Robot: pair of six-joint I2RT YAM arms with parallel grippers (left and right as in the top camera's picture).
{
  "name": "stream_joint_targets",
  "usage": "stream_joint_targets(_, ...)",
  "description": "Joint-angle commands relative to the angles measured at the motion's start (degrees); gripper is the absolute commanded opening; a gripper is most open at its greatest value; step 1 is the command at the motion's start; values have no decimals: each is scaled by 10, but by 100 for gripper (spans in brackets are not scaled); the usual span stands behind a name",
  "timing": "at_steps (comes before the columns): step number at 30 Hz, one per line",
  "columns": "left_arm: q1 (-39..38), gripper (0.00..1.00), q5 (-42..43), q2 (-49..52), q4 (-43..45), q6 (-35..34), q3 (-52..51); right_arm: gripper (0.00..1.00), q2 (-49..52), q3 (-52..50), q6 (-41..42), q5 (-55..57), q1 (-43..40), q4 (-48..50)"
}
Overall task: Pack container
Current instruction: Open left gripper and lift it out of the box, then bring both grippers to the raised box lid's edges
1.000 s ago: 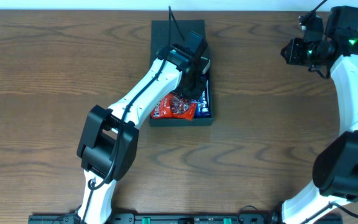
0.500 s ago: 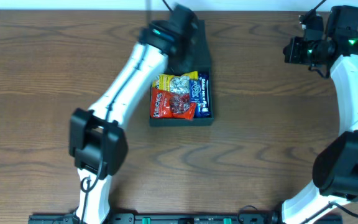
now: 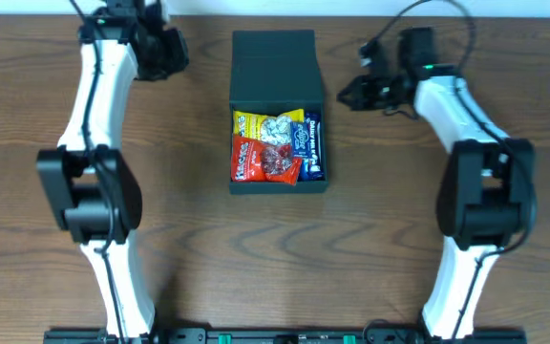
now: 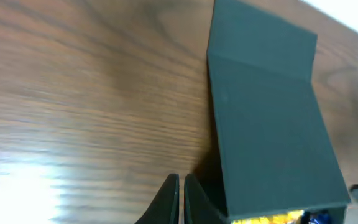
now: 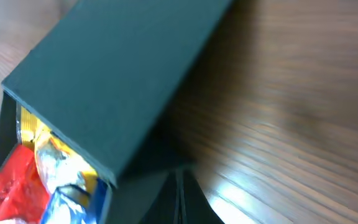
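Note:
The dark teal-green container (image 3: 277, 184) sits at the table's middle back, its flap lid (image 3: 275, 69) open behind the box. Red, yellow and blue snack packets (image 3: 277, 148) fill the open box. My left gripper (image 3: 170, 53) is shut and empty, left of the lid and apart from it. In the left wrist view the shut fingers (image 4: 182, 190) sit beside the lid (image 4: 272, 118). My right gripper (image 3: 349, 93) is shut and empty, just right of the container. In the right wrist view its fingers (image 5: 180, 186) are beside the lid (image 5: 110, 81), with packets (image 5: 48, 174) below it.
The wooden table (image 3: 399, 239) spreads all around the container. A pale wall edge runs along the table's far side (image 3: 351, 8). Both arms reach in from the front, one on each side of the container.
My left arm has lifted off the container and swung far left. My right arm has moved from the far right in towards the container's right side. The lid still stands open behind the box.

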Motion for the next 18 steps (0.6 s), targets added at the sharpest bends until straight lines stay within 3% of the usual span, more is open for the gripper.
stream_joint_targets(1,-11,6,73,51,6,-17,-2,1,5,0,42,-20,10,19)
stream_joint_targets(7,-21,6,150,117,34,-65,-2,1,42,0,81,-20,16,45)
stream_joint_targets(18,-35,6,159,134,78,-83,-2,1,84,0,96,-92,21,116)
